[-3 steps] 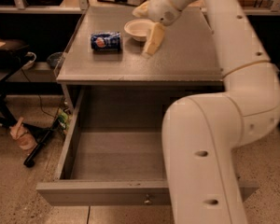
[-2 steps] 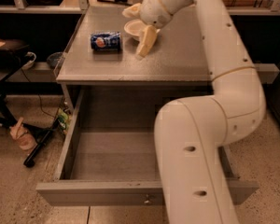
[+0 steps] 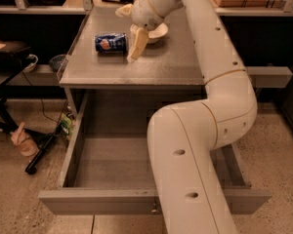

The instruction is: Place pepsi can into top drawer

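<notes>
1. Now, the gripper [image 3: 136,45] hangs low over the cabinet top [image 3: 161,65], just beside the right end of the pepsi can [image 3: 111,43]. It is fully open, and it appears to hold nothing.
2. The pepsi can lies on its side near the top's left edge, and the white bowl [image 3: 155,31] sits close behind the gripper.
3. Handling call: a light, thin-walled cylinder, smooth and slippery, likely to roll or dent. The best hold looks to be across the mid-body with a gentle squeeze, not on the silver ends.
4. Edges: a push along its length could slide it toward the left edge, and a knock across it could set it rolling. The bowl crowds the right.
5. Room: the top drawer [image 3: 107,155] stands pulled out below. The arm's own bulk covers its right half, so the left half looks the freer place to drop the can.
</notes>
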You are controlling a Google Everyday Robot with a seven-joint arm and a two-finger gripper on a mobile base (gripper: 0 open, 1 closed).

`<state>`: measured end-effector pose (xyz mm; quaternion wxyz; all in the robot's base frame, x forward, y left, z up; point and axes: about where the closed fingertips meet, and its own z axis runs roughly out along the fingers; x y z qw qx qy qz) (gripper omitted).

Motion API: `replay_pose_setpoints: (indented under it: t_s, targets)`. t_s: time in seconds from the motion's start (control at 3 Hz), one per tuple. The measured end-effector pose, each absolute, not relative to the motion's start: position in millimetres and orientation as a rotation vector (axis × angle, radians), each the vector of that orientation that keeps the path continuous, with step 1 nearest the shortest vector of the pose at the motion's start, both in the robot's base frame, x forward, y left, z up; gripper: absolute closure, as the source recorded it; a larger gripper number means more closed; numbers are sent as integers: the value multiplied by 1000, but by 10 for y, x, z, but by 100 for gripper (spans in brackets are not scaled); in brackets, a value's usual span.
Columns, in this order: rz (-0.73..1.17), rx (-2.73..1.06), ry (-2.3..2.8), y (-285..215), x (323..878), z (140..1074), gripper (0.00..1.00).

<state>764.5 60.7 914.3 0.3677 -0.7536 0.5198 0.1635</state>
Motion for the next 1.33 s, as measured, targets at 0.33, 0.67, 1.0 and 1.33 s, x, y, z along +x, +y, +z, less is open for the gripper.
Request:
replay_pose_setpoints:
  t_s: [0.33,0.67,1.0,1.33]
  targets:
    - [352,-1927,1397,732,7848,8997,0]
    - [309,-1932,1466,815,7984,8805,0]
    - [311,-1961,1524,911,8003,8597,0]
    - [331,-2002,1562,990,7956,8435,0]
